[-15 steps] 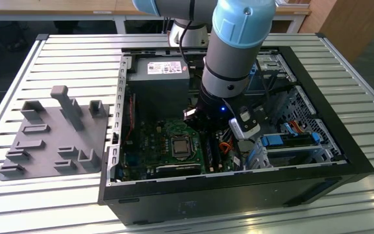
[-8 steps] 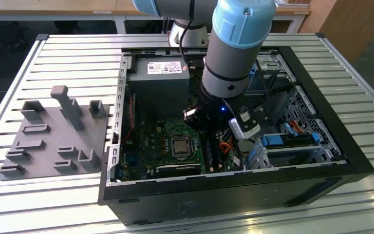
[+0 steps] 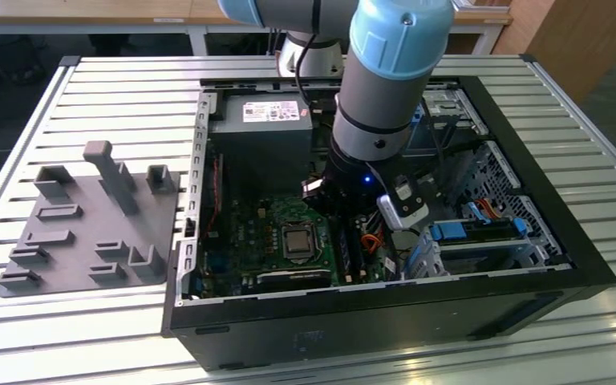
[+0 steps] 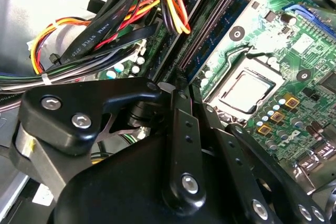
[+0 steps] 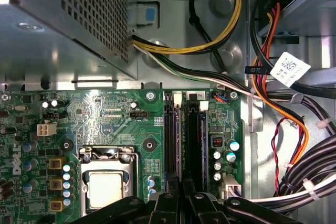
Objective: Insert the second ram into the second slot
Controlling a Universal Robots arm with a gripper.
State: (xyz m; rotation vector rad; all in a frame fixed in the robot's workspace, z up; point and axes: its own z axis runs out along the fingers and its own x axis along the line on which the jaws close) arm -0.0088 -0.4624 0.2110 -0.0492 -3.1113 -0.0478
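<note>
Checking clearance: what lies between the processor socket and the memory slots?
In the first wrist view, motherboard with a mounting hole and small capacitors separates the processor socket from the memory slots.

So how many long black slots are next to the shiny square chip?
2, in the first wrist view. The nearer slot lies closest to the square chip; the farther slot runs right alongside it. More may be hidden.

1. White sticker on grey power box: print too small to read.
2. White tag w/ square code, on wires: tiny print, can't read.
3. Black flat wire: small white letters, unclear.
4. Green board: white letters at its edge.
</note>
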